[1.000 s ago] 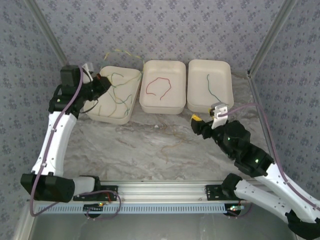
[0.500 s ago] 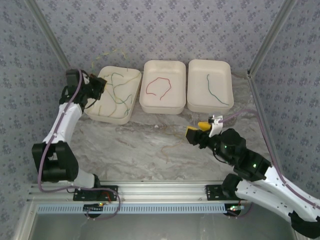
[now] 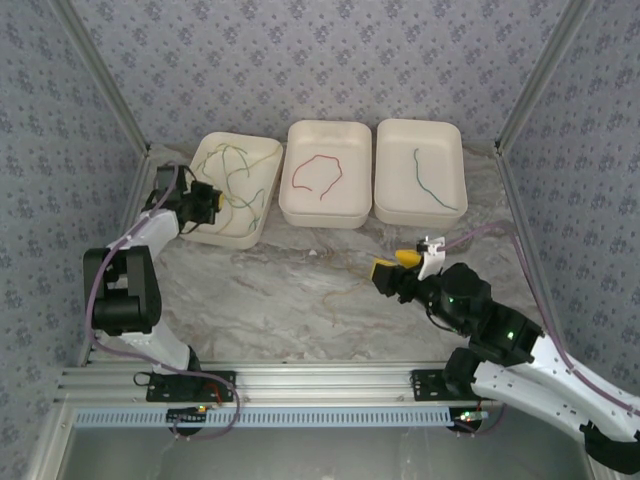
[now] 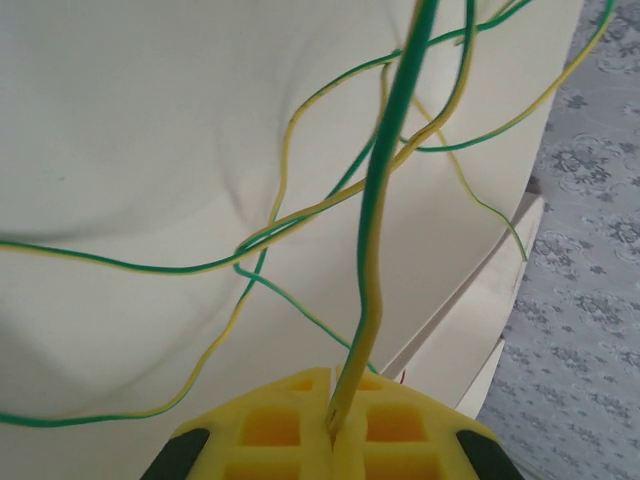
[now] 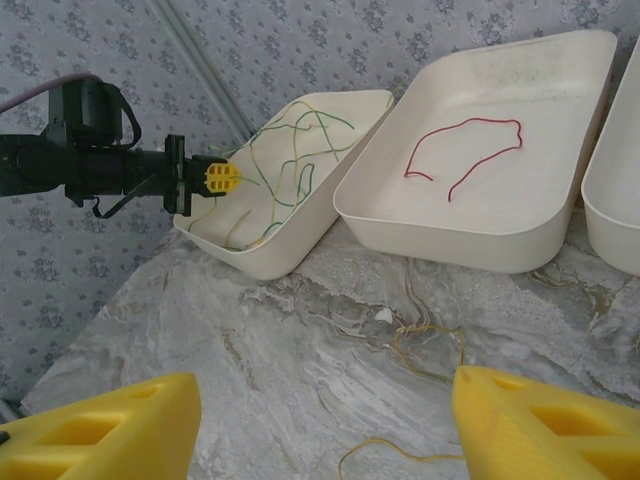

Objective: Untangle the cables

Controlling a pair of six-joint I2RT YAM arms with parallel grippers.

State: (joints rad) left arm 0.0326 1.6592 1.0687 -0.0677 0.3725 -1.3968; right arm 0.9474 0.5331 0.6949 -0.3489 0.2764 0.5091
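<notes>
Three trays, top view: tangle of thin green and yellow cables (image 3: 240, 180) in the left white moulded tray (image 3: 270, 145); single red wire (image 3: 318, 172) and single green wire (image 3: 432, 185) apart in the middle tray (image 3: 325, 215) and right tray (image 3: 400, 208), apparently sorted. Left wrist view: left gripper (image 4: 333, 425) clenched on one green-yellow strand (image 4: 385, 220), likely for laying it down in the left tray. Right wrist view: right gripper (image 5: 325, 420) spread wide, empty, well above the marbled tabletop (image 5: 250, 340), seemingly poised for the loose yellowish wire (image 5: 430, 345) lying there.

marbled table (image 3: 250, 290) with three white trays (image 3: 325, 222) in a row, a thin yellowish cable (image 3: 338, 300) loose before them
</notes>
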